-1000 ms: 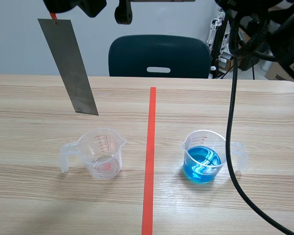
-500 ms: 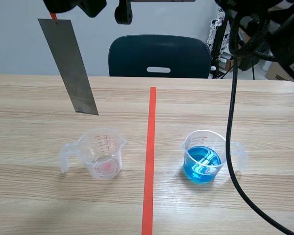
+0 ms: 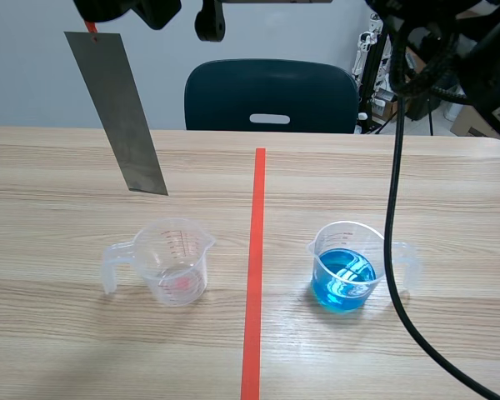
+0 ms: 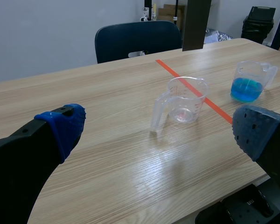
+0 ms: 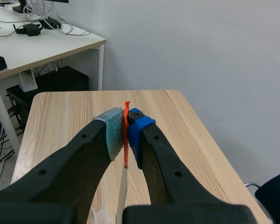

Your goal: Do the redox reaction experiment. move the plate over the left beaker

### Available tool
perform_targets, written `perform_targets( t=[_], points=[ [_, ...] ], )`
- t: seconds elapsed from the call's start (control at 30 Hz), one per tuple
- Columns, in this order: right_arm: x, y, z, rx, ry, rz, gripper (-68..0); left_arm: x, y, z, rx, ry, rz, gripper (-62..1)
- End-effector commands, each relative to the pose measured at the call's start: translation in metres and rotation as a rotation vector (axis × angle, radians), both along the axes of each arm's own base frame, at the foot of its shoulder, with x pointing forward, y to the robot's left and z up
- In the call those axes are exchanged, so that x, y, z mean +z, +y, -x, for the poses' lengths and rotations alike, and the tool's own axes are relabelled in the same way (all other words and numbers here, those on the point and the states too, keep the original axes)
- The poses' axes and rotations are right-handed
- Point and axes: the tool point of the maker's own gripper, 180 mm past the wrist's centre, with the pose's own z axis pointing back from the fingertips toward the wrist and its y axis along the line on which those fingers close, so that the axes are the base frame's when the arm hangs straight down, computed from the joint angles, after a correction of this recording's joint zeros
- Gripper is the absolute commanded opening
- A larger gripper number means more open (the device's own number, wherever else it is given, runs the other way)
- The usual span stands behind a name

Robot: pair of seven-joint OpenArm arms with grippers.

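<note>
While the left end effector sat low at the left side of the counter with its fingers spread wide and nothing between them, probably keeping out of the way, the right end effector reached across high from the other side. It was pinched tight on the orange-red tab at the top of the metal plate. Held by that tab, the plate hung free and tilted, which kept the fingers well above any liquid. Its lower end was above the counter, seemingly a little behind and left of the empty left beaker, so I judged it not yet over the mouth. Across the tape line, the right beaker of blue liquid stood well apart.
</note>
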Motion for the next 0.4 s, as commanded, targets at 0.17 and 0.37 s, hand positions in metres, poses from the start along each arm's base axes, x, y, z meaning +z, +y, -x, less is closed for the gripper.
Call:
perform_targets(
  t=[0.17, 0.37],
  points=[
    [0.0146, 0.0034, 0.0033, 0.02, -0.029, -0.032, -67.3, 0.0069, 0.0002, -0.0018, 0.005, -0.03, 0.013, 1.4],
    [0.0136, 0.0033, 0.0031, 0.019, -0.028, -0.027, -67.3, 0.0069, 0.0002, -0.0018, 0.005, -0.03, 0.013, 1.4]
  ],
)
